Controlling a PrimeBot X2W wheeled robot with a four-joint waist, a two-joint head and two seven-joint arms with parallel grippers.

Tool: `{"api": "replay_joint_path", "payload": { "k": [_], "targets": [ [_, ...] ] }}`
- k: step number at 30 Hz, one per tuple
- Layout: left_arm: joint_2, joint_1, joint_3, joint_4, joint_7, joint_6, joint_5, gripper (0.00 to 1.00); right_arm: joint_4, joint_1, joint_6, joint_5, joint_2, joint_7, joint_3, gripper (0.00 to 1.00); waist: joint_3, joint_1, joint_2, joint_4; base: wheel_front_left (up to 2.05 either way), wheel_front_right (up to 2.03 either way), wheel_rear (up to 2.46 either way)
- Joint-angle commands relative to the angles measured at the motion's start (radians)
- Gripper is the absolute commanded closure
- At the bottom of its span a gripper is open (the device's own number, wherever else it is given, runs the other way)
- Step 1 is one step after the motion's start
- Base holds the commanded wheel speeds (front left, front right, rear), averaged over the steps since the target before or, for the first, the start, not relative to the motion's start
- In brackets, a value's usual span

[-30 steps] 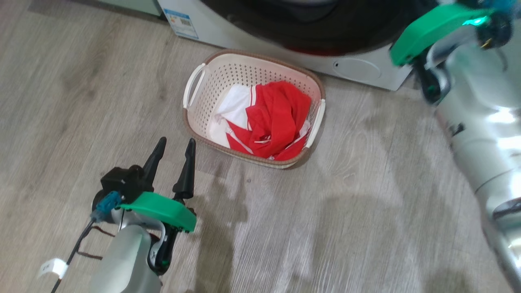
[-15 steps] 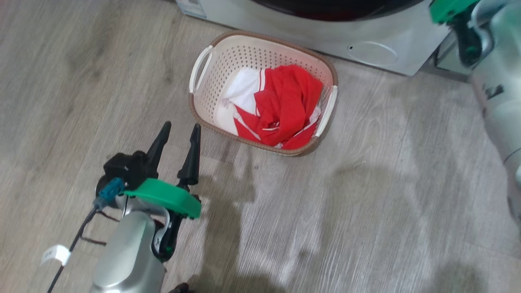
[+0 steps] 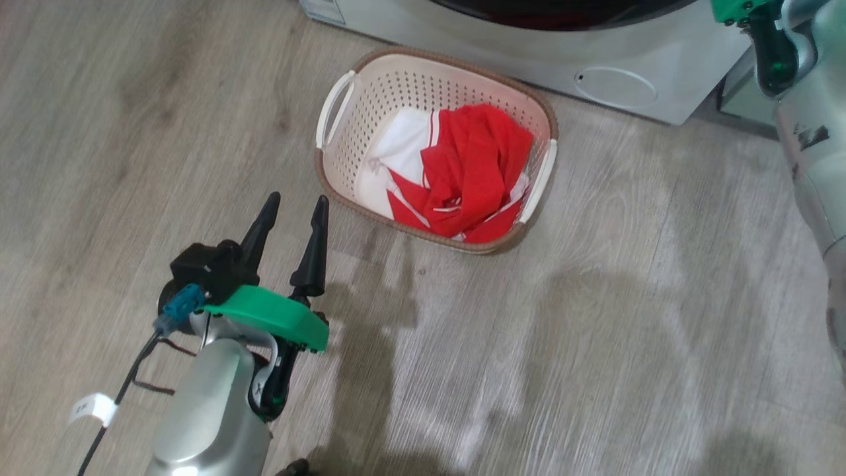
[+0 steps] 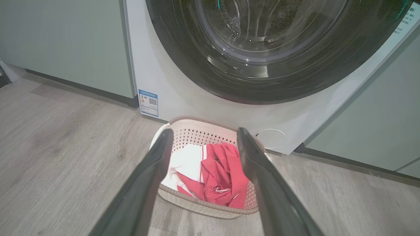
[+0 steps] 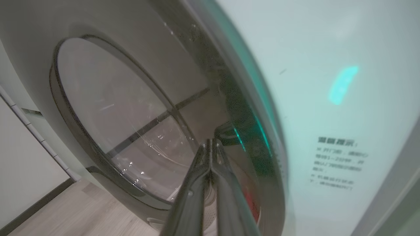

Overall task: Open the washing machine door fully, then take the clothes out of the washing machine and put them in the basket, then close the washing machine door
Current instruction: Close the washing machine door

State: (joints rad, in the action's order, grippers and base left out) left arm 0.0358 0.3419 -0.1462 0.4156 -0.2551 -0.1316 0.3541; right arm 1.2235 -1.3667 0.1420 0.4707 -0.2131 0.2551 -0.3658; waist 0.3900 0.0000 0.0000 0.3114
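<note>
The cream basket [image 3: 396, 92] stands on the floor just in front of the washing machine [image 3: 515, 53], and the red and white clothes [image 3: 476, 165] lie in it. My left gripper [image 3: 296, 199] hovers open and empty to the basket's near left; in the left wrist view it [image 4: 205, 131] points at the basket [image 4: 197, 134] and clothes [image 4: 223, 173]. The washing machine door [image 4: 170, 42] lies flat against the white front [image 4: 170, 98]. My right gripper [image 5: 210, 141] is shut, with its tips at the door's glossy black rim [image 5: 236, 98].
Pale green cabinets [image 4: 65, 42] flank the washer on both sides. A small round white flap [image 3: 615, 86] sits low on the machine's front. My right forearm [image 3: 813, 152] reaches up at the far right. Wood-look floor [image 3: 595, 330] spreads around the basket.
The head camera has shifted, so the basket and washer sit a little further right in the picture. The left gripper stays open, and the clothes lie as before.
</note>
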Motion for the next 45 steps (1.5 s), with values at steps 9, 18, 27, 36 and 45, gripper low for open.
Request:
{"api": "replay_joint_path", "payload": {
  "k": [9,18,27,36,45],
  "targets": [
    [0.028,-0.026,0.052,0.000,-0.007,0.001,-0.013,0.00,-0.140,0.104,-0.011,-0.017,0.013,0.007,0.034,1.00,-0.120,0.0000,0.0000,-0.020,0.00,0.00,0.00],
    [0.091,-0.081,0.112,0.021,-0.007,0.001,-0.028,0.00,-0.307,0.344,-0.011,-0.067,0.028,0.007,0.135,0.00,-0.276,0.0000,0.0000,-0.089,0.00,0.00,0.00],
    [0.132,-0.110,0.212,0.026,-0.007,0.001,-0.065,0.00,-0.446,0.613,-0.011,-0.150,0.061,0.007,0.243,0.00,-0.373,0.0000,0.0000,-0.178,0.00,0.00,0.00],
    [0.147,-0.102,0.241,0.041,-0.007,0.001,-0.078,0.00,-0.634,0.875,-0.011,-0.251,0.098,0.007,0.383,0.00,-0.400,0.0000,0.0000,-0.265,0.00,0.00,0.00],
    [0.153,-0.105,0.288,0.072,-0.007,0.001,-0.065,0.00,-0.833,1.092,-0.011,-0.310,0.140,0.007,0.378,0.00,-0.405,0.0000,0.0000,-0.316,0.00,0.00,0.00]
  ]
}}
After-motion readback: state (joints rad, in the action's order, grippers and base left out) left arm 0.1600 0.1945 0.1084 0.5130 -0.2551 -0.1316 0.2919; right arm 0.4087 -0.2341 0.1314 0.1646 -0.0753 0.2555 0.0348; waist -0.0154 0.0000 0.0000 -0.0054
